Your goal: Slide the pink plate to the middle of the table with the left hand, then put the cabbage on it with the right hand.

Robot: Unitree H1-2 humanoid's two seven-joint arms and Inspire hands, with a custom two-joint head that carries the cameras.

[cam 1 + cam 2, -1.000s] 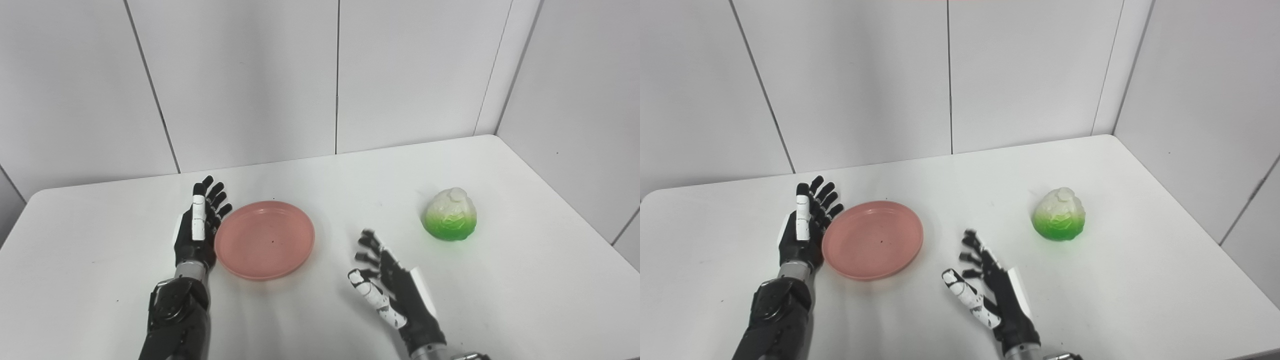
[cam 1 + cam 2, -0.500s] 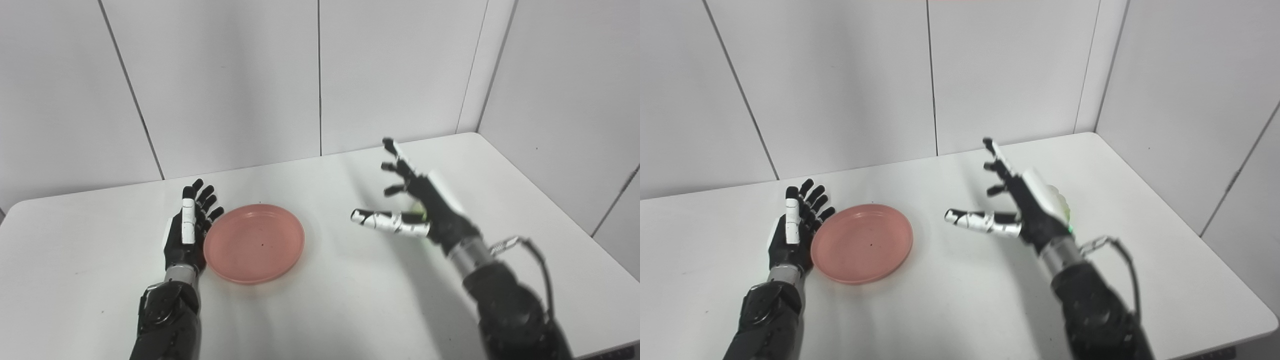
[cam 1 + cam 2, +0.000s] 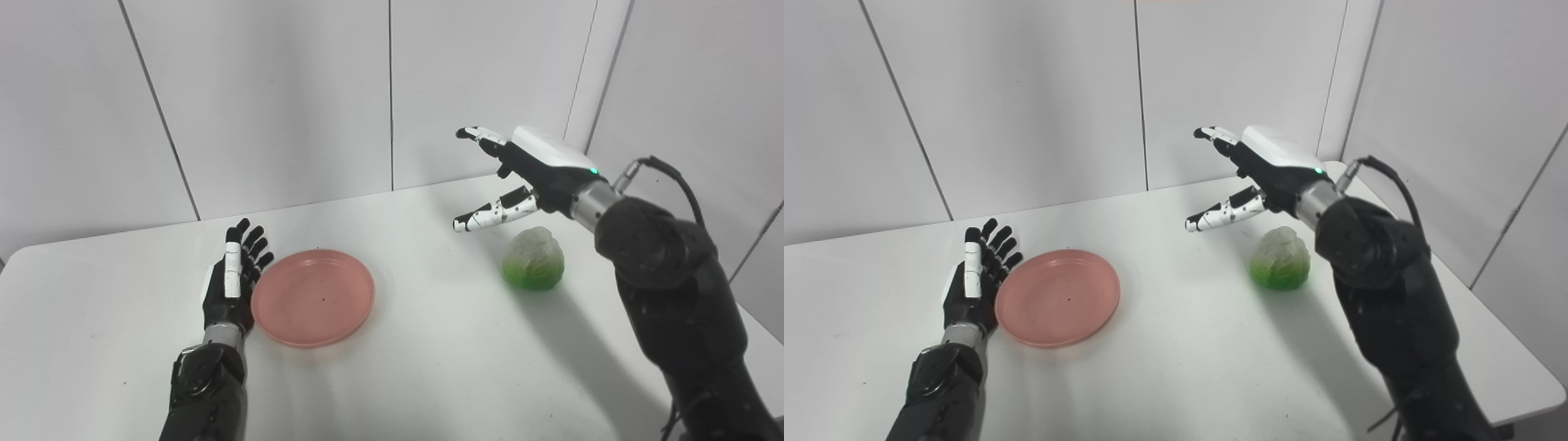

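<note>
One pink plate [image 3: 312, 297], one cabbage [image 3: 533, 259], left hand [image 3: 231, 285] and right hand [image 3: 531, 168] both spread, empty

Two head cameras, side by side, overlooking table [image 3: 429, 343].

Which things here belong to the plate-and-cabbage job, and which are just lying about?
Part of the job:
- pink plate, beside the left hand
- cabbage, on the table, not held
- right hand, open, raised above the cabbage

Just there:
- white table
- grey wall panels
No loose clutter shows.
</note>
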